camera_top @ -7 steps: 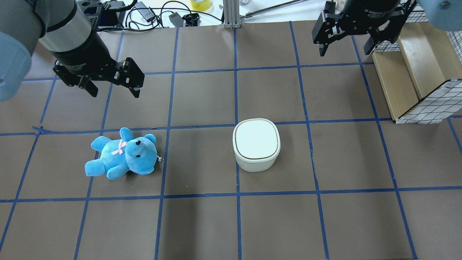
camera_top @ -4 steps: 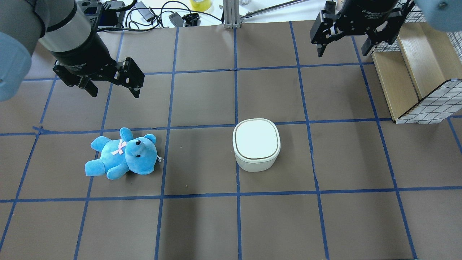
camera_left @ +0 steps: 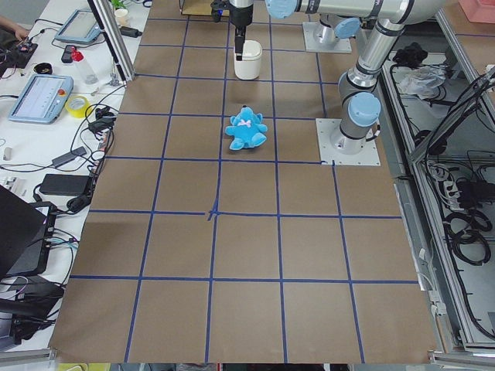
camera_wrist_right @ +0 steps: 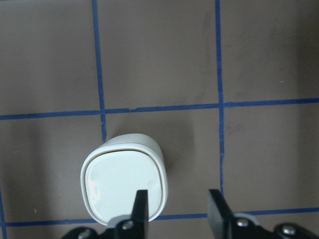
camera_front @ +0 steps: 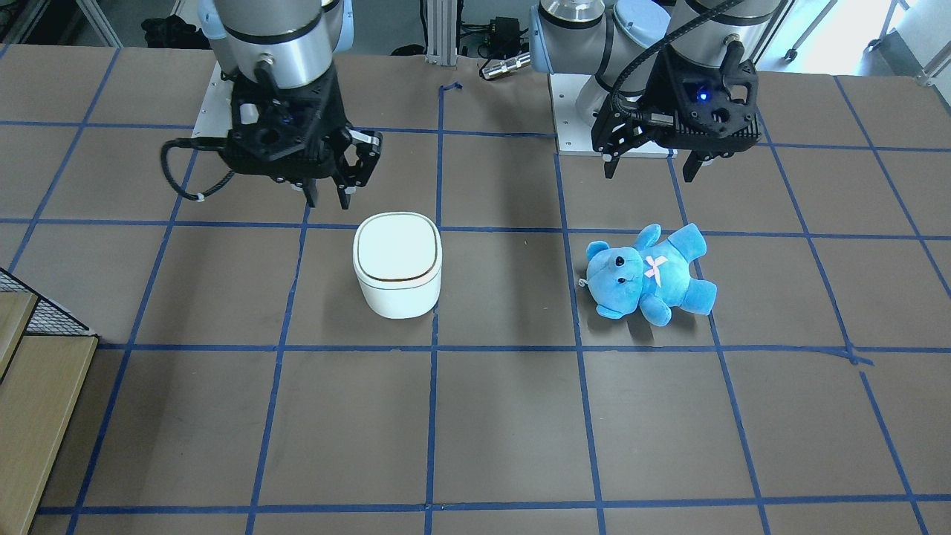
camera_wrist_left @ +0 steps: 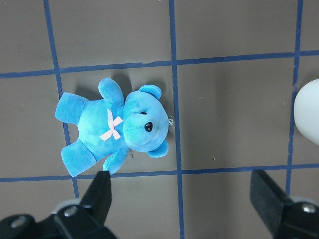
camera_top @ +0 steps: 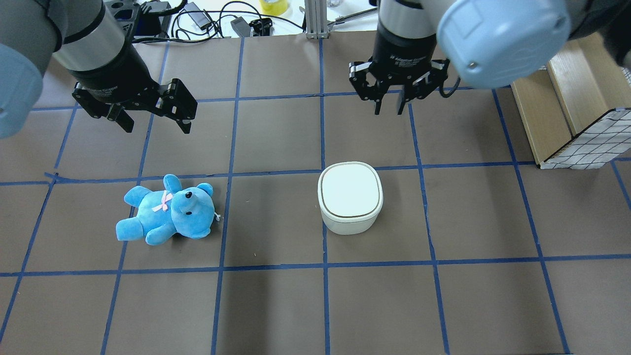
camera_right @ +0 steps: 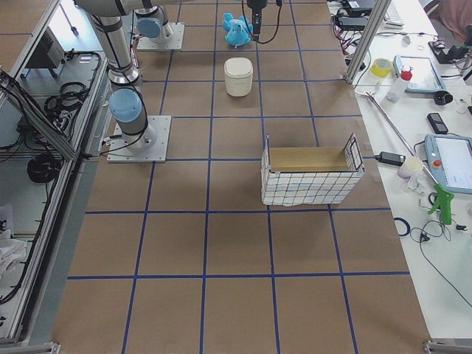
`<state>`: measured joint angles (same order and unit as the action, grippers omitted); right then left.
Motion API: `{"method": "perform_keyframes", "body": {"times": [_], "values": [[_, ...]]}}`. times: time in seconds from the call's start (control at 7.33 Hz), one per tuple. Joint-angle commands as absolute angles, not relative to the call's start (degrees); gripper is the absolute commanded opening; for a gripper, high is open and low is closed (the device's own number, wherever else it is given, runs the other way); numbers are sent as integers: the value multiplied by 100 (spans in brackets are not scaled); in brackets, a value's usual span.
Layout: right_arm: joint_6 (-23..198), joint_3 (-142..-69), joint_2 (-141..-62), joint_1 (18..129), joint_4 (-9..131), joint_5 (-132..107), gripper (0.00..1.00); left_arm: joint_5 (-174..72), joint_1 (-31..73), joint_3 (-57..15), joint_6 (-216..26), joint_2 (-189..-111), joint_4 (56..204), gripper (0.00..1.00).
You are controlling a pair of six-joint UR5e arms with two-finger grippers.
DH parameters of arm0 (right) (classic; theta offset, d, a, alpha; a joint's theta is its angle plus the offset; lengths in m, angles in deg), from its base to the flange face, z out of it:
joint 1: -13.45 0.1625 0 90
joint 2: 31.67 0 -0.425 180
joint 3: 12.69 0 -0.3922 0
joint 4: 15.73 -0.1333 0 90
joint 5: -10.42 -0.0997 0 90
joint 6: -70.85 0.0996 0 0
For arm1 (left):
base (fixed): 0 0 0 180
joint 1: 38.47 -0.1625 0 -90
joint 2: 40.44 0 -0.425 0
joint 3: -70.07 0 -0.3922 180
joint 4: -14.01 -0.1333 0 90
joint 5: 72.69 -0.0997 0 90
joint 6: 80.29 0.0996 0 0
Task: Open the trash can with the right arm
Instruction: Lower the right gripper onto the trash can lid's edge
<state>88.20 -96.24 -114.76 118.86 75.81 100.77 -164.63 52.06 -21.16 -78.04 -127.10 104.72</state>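
Note:
The white trash can point(camera_top: 350, 192) stands with its lid shut near the table's middle; it also shows in the front view point(camera_front: 397, 260) and the right wrist view point(camera_wrist_right: 122, 181). My right gripper point(camera_top: 388, 109) hangs high over the table close by the can, empty, with its fingers narrowed but a clear gap between them. In the right wrist view the right gripper point(camera_wrist_right: 178, 206) sits over the can's right edge. My left gripper point(camera_top: 157, 129) is wide open and empty, above the blue teddy bear point(camera_top: 167, 217).
A wooden box with wire-mesh sides point(camera_top: 567, 108) stands at the table's right edge. Cables and small devices point(camera_top: 207, 19) lie along the far edge. Blue tape lines grid the brown table.
My right arm has swung left from the far right corner to above the trash can's area. Its fingers have come much closer together. The left arm, teddy and can have not moved.

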Motion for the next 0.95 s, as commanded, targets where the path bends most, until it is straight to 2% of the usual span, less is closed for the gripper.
{"method": "perform_keyframes", "body": {"times": [0.0, 0.14, 0.41, 0.82], "values": [[9071, -10457, -11376, 12286, 8240, 10077, 0, -16462, 5206, -2116, -7809, -12710, 10472, 100], [9080, -10985, -11376, 12296, 8984, 10077, 0, -16462, 5206, -2116, -7800, -12710, 10472, 100], [9062, -11682, -11350, 12296, 9448, 10086, 0, -16462, 5206, -2116, -7809, -12710, 10471, 100], [9010, -11860, -11167, 12296, 9483, 10086, 0, -16462, 5206, -2116, -7800, -12710, 10472, 100]]}}
